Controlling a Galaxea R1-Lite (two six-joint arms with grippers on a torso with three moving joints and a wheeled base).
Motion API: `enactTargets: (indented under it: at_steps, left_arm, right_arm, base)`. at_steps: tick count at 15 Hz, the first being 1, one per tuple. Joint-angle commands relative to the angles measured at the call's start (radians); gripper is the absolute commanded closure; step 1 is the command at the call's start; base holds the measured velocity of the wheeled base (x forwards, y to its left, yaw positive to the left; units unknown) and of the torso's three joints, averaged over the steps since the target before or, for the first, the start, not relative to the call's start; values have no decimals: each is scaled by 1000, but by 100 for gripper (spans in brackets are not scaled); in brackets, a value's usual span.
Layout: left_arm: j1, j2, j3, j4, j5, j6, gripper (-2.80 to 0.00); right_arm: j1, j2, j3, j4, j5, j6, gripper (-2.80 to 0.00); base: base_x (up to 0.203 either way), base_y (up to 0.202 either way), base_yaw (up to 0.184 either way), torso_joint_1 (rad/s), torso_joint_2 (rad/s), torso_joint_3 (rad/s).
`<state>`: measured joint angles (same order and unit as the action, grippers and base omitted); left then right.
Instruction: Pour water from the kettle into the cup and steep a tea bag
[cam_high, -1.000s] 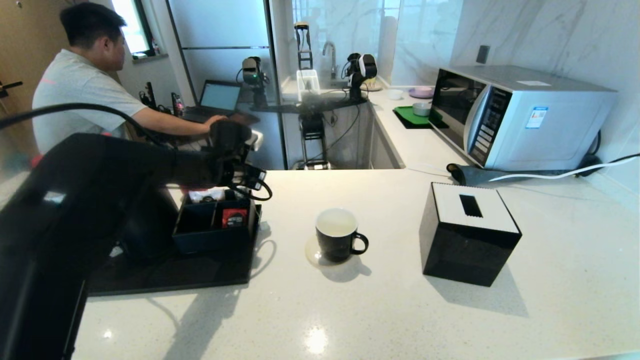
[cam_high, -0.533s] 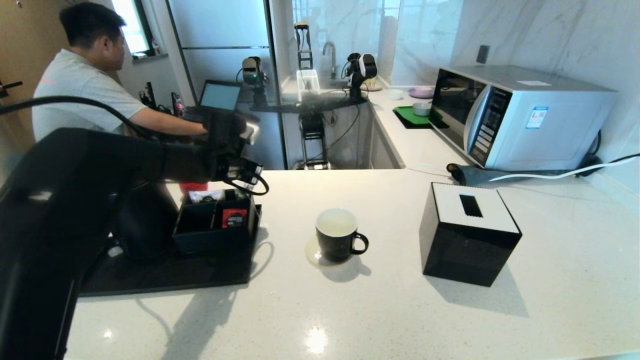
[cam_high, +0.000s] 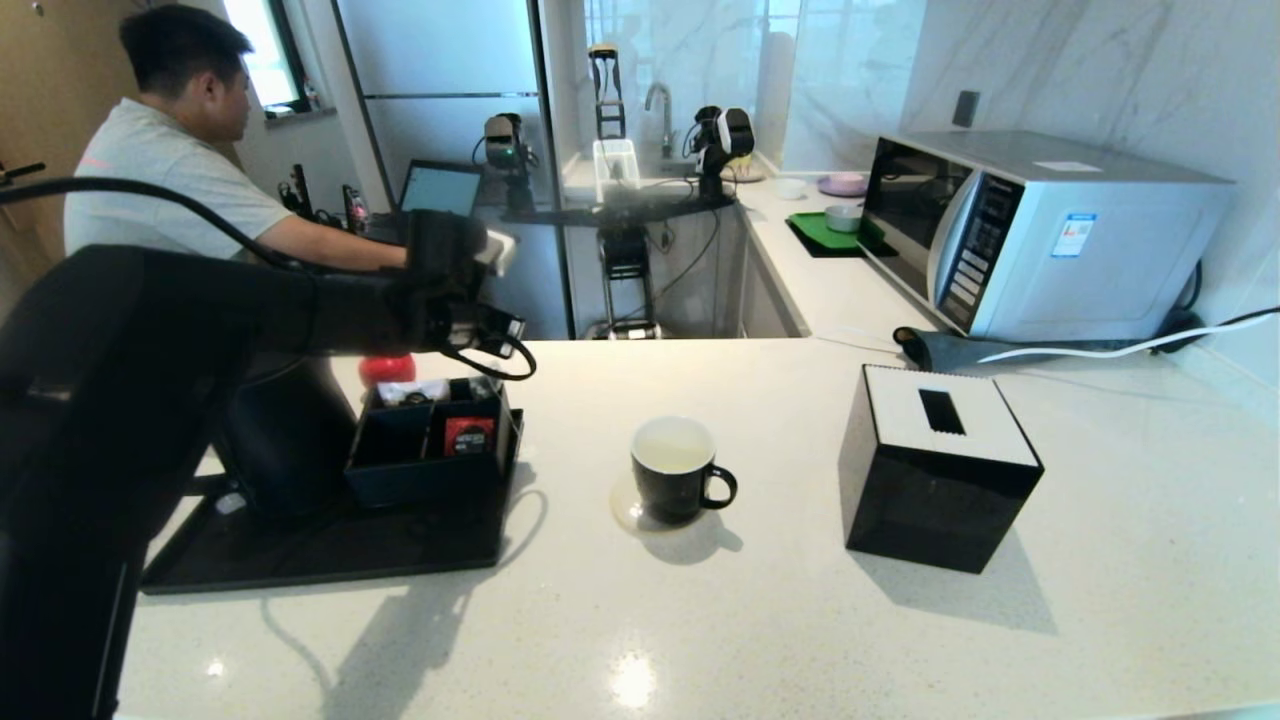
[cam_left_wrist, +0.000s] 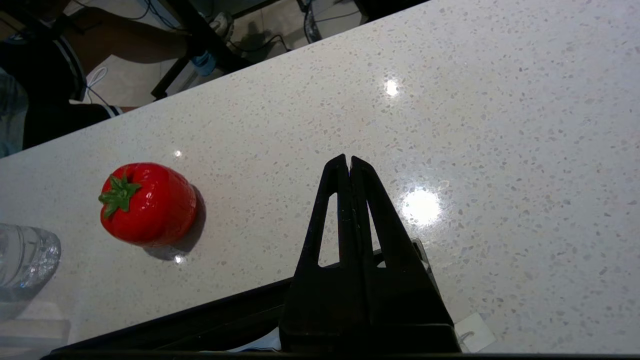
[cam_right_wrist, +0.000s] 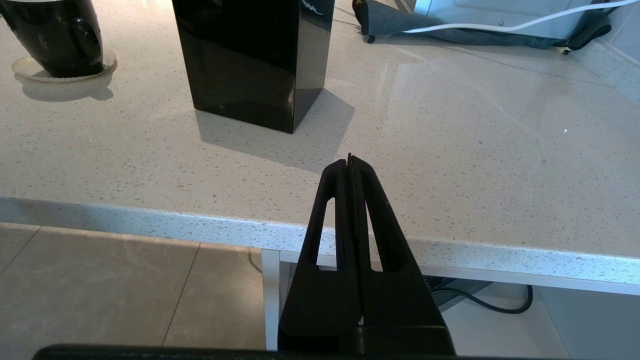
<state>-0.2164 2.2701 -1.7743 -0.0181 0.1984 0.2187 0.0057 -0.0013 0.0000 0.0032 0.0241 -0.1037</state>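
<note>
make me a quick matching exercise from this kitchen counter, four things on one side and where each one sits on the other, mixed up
Things:
1. cup
2. red-labelled sachet
3. tomato-shaped object
4. tissue box

Places:
A. in a compartment of the low black box
B. on a round coaster, mid-counter
C. bare counter, between cup and microwave
D. bare counter, behind the low black box

Pairs: 1-B, 2-A, 3-D, 4-C

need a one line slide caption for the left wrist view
Left gripper, shut and empty, hovers over the speckled counter beside a red tomato-shaped object.
</note>
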Motion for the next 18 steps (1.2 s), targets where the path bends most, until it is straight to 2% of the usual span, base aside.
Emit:
enactTargets:
  at_steps: [1, 9, 13, 18]
  left_arm:
    - [-1, -18, -1, 3, 1, 1, -280]
    - [-6, -23, 9, 16, -6, -10, -280]
    - [-9, -26, -1, 75, -10, -15, -280]
    - [-21, -40, -2, 135, -13, -56, -280]
  right_arm:
    - [0, 1, 0, 0, 0, -1, 0]
    - [0, 1, 0, 0, 0, -1, 0]
    - [0, 1, 0, 0, 0, -1, 0]
    - [0, 1, 0, 0, 2, -1, 0]
  base:
    - [0, 0, 0, 0, 0, 0]
    - [0, 0, 0, 0, 0, 0]
    - [0, 0, 0, 0, 0, 0]
    - [0, 0, 0, 0, 0, 0]
